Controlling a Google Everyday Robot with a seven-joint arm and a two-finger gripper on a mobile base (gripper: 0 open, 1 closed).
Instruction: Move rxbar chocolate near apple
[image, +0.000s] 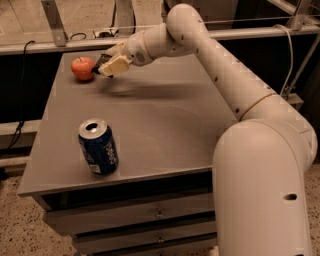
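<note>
The red-orange apple (82, 68) sits at the far left of the grey table (165, 125). My gripper (109, 65) hangs just above the table, right next to the apple on its right side. It is opening around the rxbar chocolate (101, 61), a thin dark bar that shows only partly between the cream-coloured fingers (117, 65). The bar's end reaches to within a finger's width of the apple. I cannot tell whether the bar touches the table.
A blue soda can (98, 146) stands upright near the table's front left edge. The white arm (215, 55) reaches in from the right across the back of the table. Drawers (150, 215) lie below the top, and a metal rail (50, 46) runs behind.
</note>
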